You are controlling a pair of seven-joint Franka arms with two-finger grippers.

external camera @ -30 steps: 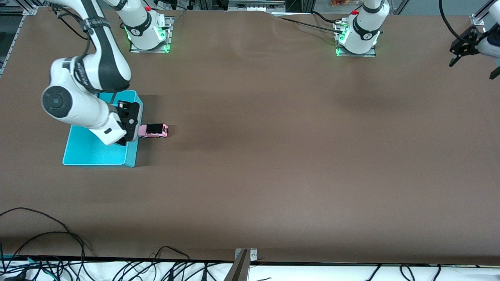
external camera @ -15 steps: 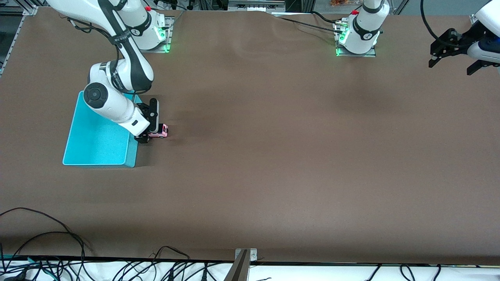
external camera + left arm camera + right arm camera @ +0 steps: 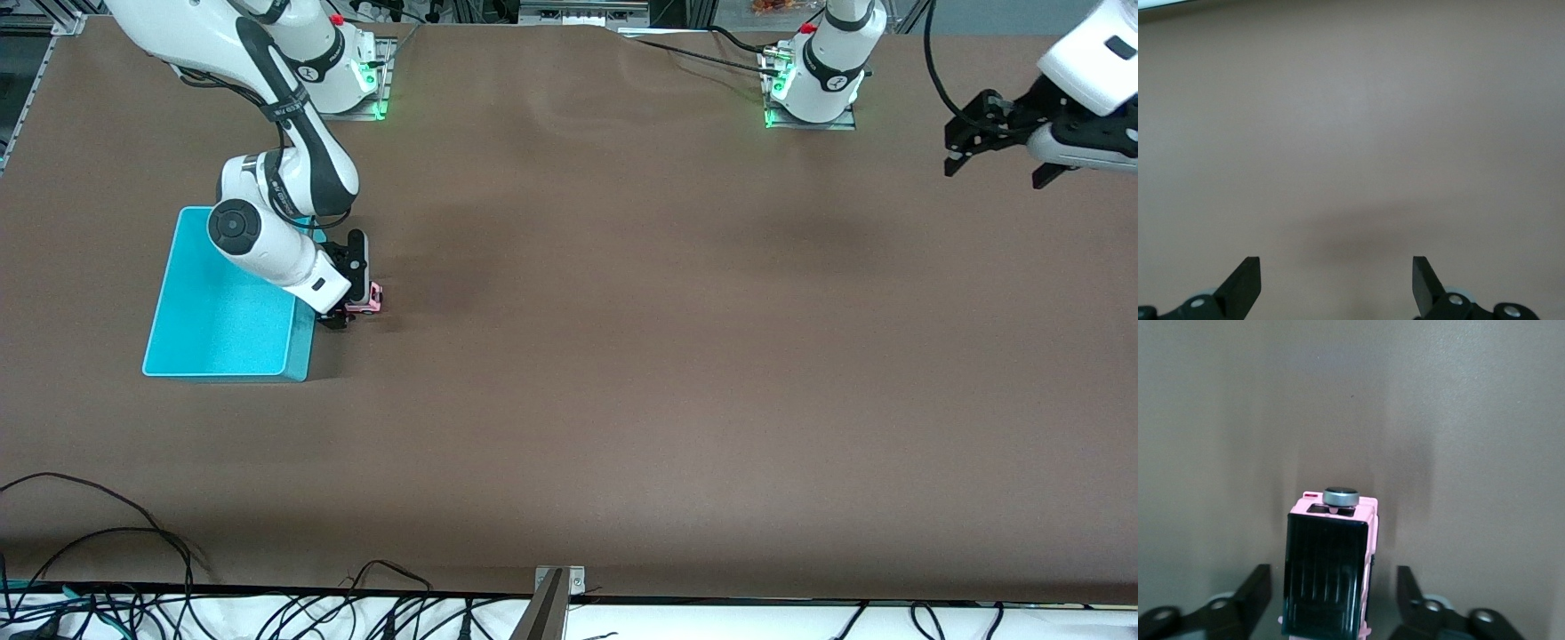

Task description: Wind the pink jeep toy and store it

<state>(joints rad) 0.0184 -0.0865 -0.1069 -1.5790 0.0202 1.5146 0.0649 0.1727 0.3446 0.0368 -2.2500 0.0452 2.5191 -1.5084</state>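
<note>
The pink jeep toy, black-roofed, stands on the brown table beside the turquoise bin. My right gripper is down at the table with the toy between its jaws. In the right wrist view the jeep shows a round grey knob at its outer end. A black finger stands off each side of the toy with a narrow gap, so my right gripper is open. My left gripper hangs open and empty over the table's left-arm end; the left wrist view shows that gripper over bare table only.
Both arm bases stand along the table edge farthest from the camera. Loose black cables lie along the edge nearest the camera, by a metal bracket.
My right gripper came off the bin, dropped around the jeep and its jaws narrowed. The left arm swung its gripper a little toward the table's middle.
</note>
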